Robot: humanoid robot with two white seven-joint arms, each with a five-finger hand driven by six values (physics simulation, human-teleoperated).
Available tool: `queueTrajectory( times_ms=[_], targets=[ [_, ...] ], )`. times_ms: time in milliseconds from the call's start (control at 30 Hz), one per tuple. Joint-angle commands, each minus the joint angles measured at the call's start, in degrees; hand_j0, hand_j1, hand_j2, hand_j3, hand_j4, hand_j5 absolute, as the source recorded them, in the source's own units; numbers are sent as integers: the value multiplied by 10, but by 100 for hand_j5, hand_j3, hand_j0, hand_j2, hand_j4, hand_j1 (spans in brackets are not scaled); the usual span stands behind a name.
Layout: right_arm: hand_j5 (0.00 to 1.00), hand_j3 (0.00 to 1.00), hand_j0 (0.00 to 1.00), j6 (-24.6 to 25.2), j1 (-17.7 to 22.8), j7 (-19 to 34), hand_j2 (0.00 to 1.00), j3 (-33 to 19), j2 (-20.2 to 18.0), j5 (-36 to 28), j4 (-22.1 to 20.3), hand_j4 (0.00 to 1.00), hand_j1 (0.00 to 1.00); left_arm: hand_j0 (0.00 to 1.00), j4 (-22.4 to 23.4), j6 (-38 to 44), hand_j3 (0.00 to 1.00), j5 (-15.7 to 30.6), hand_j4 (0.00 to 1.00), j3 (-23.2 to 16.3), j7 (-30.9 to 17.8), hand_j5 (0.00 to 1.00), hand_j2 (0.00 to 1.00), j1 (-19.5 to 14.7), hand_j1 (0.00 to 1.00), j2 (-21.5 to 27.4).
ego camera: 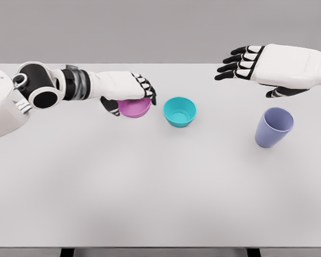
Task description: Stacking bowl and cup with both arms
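While the pink bowl point(135, 107) sits just left of the surface's middle, the left hand point(129, 93) is draped over it from nine o'clock, fingers curled down past the three o'clock rim and thumb at the nine o'clock side; it looks clamped on the bowl, though whether the bowl is lifted off the surface point(150, 193) cannot be told. At three o'clock from it, near but apart, the teal bowl point(179, 111) stands upright and holds nothing. Further toward three o'clock, well apart, the lavender cup point(274, 127) stands upright, also with nothing inside. Above the cup, at about twelve o'clock from it, the right hand point(251, 67) hovers with fingers spread and holds nothing. By my reading the stacking is barely begun: one grasp is in place, nothing is nested yet, and both bowl and cup remain to be brought together.
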Motion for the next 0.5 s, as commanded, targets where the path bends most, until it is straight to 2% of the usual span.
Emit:
queueTrajectory(
  times_ms=[0,467],
  targets=[
    [100,100,100,2,0,0,100,0,-1,-3,0,100,100,70,0,0,70,-5,70,1,0,70,70,0,70,-10],
    [100,100,100,2,0,0,100,-1,-1,-3,0,100,100,70,6,0,70,-35,70,1,0,70,70,-6,70,-66]
  ],
)
